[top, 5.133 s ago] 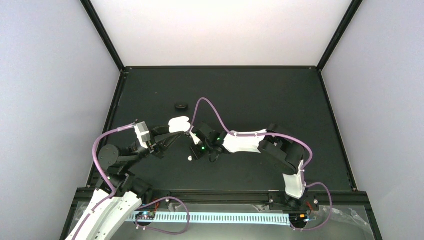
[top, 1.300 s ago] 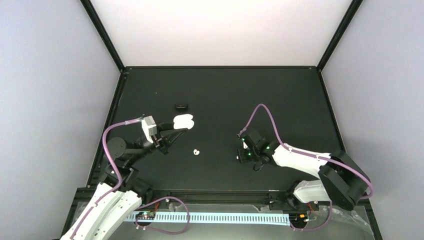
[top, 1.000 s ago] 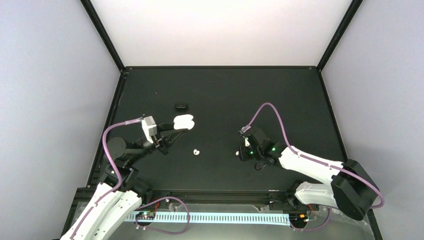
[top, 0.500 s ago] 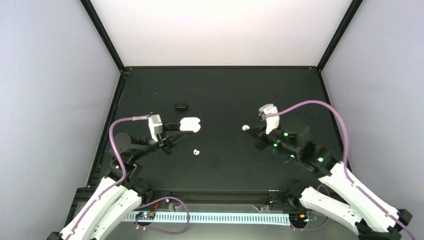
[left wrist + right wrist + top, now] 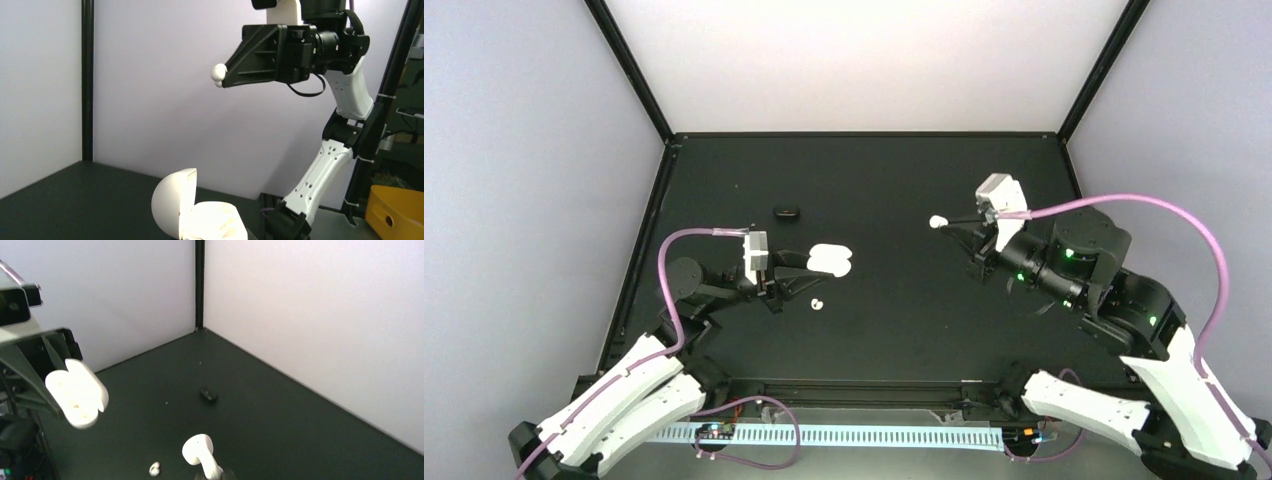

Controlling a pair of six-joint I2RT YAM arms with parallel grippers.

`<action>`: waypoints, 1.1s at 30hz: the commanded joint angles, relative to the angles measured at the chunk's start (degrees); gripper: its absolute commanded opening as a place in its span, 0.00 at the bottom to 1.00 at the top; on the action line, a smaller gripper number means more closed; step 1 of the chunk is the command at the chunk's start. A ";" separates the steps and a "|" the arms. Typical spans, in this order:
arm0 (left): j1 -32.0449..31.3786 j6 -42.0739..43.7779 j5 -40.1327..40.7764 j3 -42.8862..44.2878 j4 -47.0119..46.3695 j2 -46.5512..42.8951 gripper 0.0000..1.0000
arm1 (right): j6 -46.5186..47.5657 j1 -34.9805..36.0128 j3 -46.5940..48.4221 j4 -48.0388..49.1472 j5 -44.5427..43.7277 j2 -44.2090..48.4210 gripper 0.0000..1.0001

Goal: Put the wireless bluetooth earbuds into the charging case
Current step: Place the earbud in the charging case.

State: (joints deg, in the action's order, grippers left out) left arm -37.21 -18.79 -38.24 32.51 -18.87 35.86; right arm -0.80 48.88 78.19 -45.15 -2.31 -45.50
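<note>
Earbud point(image 5: 938, 221) in right hand point(image 5: 951, 223)

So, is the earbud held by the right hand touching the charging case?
Apart. The left wrist view shows the earbud high in the air, a wide gap above the open charging case.

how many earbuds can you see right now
2. One tiny glossy white plastic earbud is pinched in the right end effector, raised in the air; the other lies loose on the black tabletop. No others show.
</note>
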 commanded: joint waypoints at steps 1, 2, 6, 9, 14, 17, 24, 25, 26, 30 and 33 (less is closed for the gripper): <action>-1.65 0.73 2.79 3.20 -9.31 2.84 0.01 | 6.93 3.23 10.93 -1.77 -3.83 -5.74 0.01; -1.68 0.36 2.89 3.36 -10.78 3.38 0.02 | 7.75 5.00 12.97 -1.59 -4.71 -7.03 0.01; -1.71 0.61 2.64 4.93 -11.77 4.18 0.02 | 10.28 14.20 15.17 -1.92 -11.40 -9.97 0.01; -1.64 2.29 2.73 5.27 -10.40 3.35 0.01 | 10.34 20.34 13.92 -2.59 -16.20 -10.89 0.01; -1.73 5.47 1.06 4.94 -9.05 3.39 0.02 | 8.34 23.97 11.29 -1.85 -15.43 -12.61 0.01; -1.81 6.66 -2.77 5.20 -8.99 4.75 0.02 | 7.38 26.06 11.37 -1.40 -13.93 -14.32 0.01; -2.33 6.61 -6.87 3.64 -12.73 5.19 0.01 | 7.40 28.61 11.38 -1.81 -11.49 -17.19 0.01; -2.45 6.57 -6.85 3.32 -13.11 5.00 0.02 | 7.39 28.80 11.30 -2.05 -11.23 -17.56 0.01; -2.51 6.83 -6.85 3.19 -13.11 4.79 0.01 | 7.40 29.08 11.33 -2.28 -11.01 -17.91 0.01; -2.74 7.65 -7.39 2.83 -13.09 4.36 0.01 | 7.44 29.59 11.59 -2.96 -11.88 -19.17 0.01; -2.89 8.04 -8.12 2.79 -13.24 4.29 0.02 | 7.23 29.68 12.00 -3.36 -12.76 -20.00 0.01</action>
State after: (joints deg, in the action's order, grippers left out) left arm -39.53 -12.73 -44.03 35.22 -29.04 40.80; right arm 6.96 77.95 89.54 -46.98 -14.00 -64.75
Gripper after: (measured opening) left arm 0.211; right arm 0.011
